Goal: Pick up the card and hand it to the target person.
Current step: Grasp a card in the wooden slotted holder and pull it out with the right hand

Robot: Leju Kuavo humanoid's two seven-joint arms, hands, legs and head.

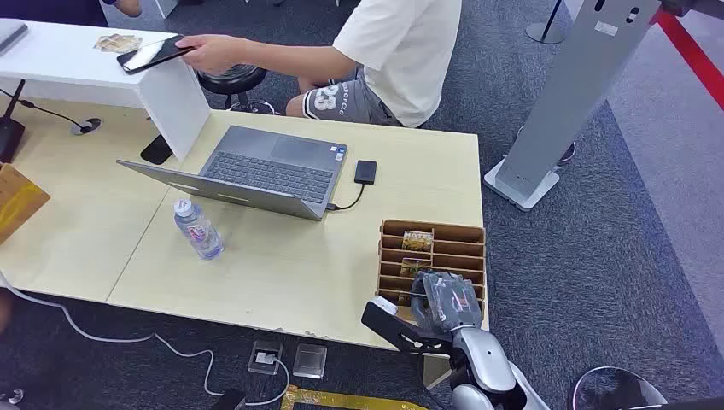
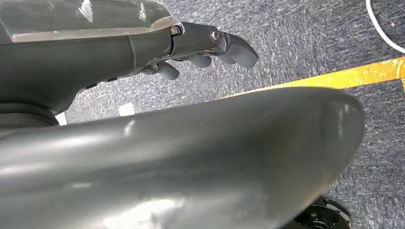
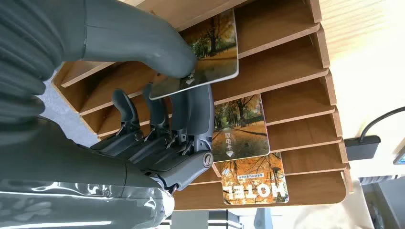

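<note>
On the pale surface, my right hand pinches the card in the wooden rack between thumb and fingers; left hand hangs loosely curled, holding nothing; an angled pull could snag it.

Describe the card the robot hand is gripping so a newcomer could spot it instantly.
Start at the wooden slotted card rack on the table's near right corner. Three autumn-tree cards sit there; the target card is the one pinched by the right robot hand, unlike the two untouched cards in other slots.
</note>
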